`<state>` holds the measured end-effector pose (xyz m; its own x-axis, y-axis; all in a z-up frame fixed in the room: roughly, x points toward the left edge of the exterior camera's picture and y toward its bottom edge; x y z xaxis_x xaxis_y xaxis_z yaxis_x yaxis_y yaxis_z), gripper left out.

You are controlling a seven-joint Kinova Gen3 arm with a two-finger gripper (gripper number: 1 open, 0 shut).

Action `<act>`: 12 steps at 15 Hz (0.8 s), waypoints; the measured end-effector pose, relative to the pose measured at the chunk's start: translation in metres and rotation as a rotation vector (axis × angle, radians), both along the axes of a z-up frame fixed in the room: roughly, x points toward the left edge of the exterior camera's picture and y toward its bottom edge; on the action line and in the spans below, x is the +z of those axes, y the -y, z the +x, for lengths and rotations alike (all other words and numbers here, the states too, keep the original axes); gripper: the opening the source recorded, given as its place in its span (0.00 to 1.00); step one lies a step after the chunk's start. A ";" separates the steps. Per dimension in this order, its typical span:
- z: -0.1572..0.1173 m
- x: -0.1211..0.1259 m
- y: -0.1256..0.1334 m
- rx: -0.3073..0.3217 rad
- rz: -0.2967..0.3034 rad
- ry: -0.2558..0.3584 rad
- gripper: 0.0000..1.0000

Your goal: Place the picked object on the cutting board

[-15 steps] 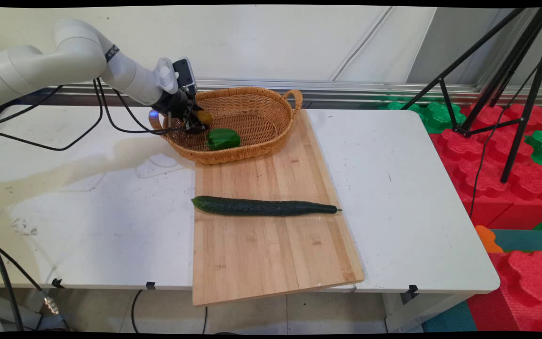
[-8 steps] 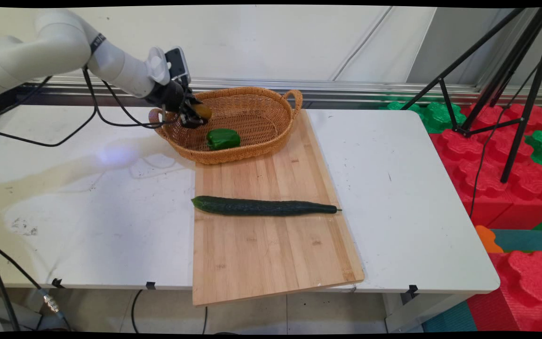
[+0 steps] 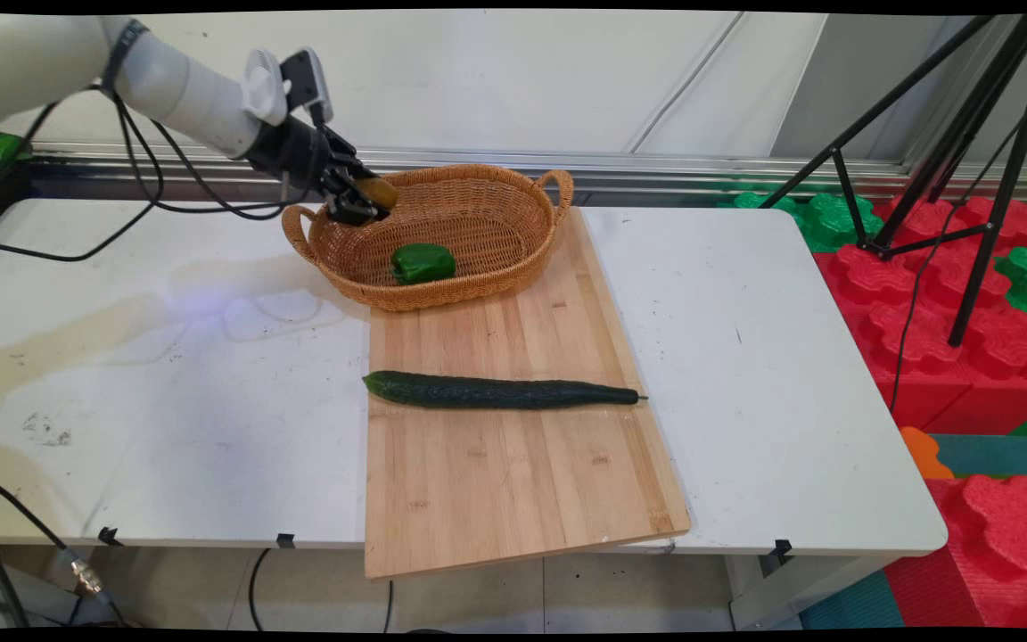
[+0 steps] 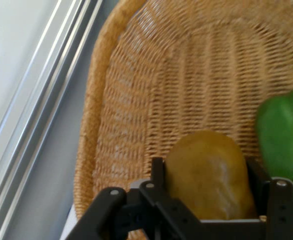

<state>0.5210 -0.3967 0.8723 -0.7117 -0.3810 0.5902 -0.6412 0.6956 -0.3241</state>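
My gripper (image 3: pixel 362 201) is shut on a yellow-brown potato (image 3: pixel 379 191), held just above the left end of a wicker basket (image 3: pixel 478 259). In the hand view the potato (image 4: pixel 210 176) sits clamped between the two black fingers (image 4: pixel 158 172), with the basket wall (image 4: pixel 151 85) behind it. A green bell pepper (image 3: pixel 423 263) lies inside the basket, below and to the right of the gripper; it shows at the right edge of the hand view as the pepper (image 4: pixel 284 137). A long dark cucumber (image 3: pixel 500 391) lies across the wooden cutting board (image 3: pixel 513 481).
The basket stands on the far end of the board, on a white table (image 3: pixel 166 401). Black cables (image 3: pixel 148 201) hang from the arm over the table's left rear. A black tripod (image 3: pixel 968 178) and red and green foam blocks (image 3: pixel 941 303) stand to the right of the table.
The gripper has risen and drawn back to the upper left, lifting the potato out of the basket's inside to above its left rim. Pepper and cucumber have not moved.
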 end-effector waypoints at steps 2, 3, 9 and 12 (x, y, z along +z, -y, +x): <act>0.002 0.009 -0.006 -0.020 0.007 -0.026 0.00; 0.002 0.013 -0.009 -0.028 0.010 -0.036 0.00; 0.000 0.034 -0.028 -0.102 0.041 -0.106 0.00; -0.006 0.041 -0.037 -0.146 0.058 -0.138 0.00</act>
